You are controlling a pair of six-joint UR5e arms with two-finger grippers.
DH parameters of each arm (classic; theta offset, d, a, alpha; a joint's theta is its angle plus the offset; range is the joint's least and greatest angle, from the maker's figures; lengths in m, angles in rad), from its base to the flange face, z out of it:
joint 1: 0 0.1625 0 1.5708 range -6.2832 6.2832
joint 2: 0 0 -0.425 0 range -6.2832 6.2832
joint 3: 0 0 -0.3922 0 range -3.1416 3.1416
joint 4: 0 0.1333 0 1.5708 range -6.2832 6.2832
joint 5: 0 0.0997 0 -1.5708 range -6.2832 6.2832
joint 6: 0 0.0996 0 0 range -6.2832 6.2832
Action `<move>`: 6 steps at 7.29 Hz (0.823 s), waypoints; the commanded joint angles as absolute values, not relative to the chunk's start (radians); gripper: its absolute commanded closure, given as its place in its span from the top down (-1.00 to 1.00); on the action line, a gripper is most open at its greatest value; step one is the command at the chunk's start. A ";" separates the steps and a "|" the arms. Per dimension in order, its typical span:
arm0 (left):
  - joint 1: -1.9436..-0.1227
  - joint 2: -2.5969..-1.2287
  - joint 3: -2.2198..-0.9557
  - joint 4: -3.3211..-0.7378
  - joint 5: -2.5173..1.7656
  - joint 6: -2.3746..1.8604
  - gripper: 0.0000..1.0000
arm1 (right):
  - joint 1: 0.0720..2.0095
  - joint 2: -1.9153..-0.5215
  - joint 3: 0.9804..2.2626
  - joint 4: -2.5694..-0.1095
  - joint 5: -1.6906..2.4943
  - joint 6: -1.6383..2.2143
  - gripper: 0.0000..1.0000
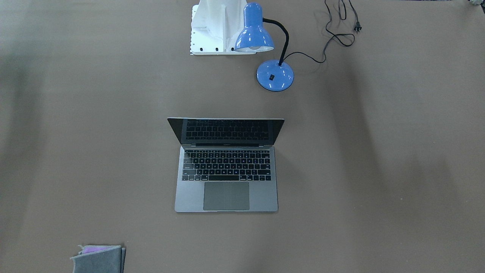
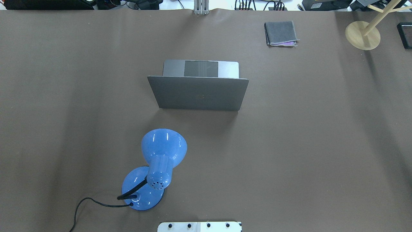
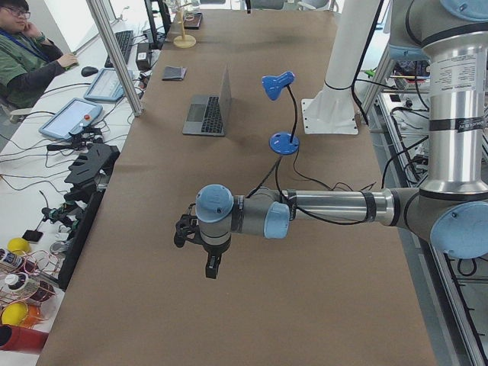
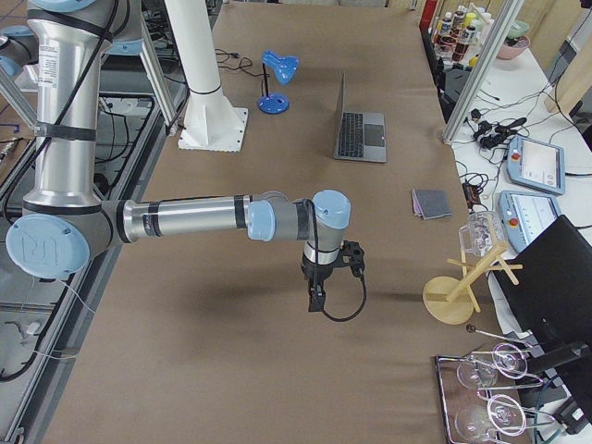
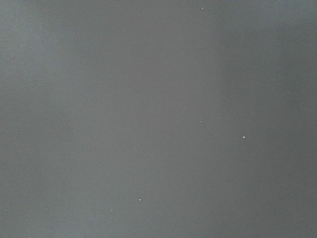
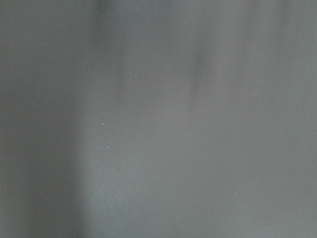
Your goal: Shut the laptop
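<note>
The laptop (image 1: pixel 226 165) sits open, far from the left gripper (image 3: pixel 212 270) and the right gripper (image 4: pixel 316 302). I cannot tell if they are wide or narrow.

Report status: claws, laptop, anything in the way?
Left claw and right claw over table, far from laptop; open or shut unclear. Laptop open, untouched. Lamp stands behind lid on robot's left, not touching.

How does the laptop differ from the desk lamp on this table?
The laptop is grey with its lid raised open; the lamp is blue with a bent black neck. The laptop sits mid-table; the lamp stands nearer the robot's base. Both rest on the brown table.
</note>
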State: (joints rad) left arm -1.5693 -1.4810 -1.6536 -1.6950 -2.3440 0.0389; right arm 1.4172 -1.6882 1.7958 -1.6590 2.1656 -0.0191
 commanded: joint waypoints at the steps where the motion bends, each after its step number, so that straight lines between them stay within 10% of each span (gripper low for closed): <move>1: -1.569 -1.493 -1.655 -1.730 -2.344 0.034 0.99 | 1.417 -1.693 1.790 -1.508 2.166 -0.018 1.00; 6: -1.569 -1.617 -1.558 -2.113 -2.282 0.023 0.99 | 1.416 -1.613 1.788 -1.292 2.164 -0.008 1.00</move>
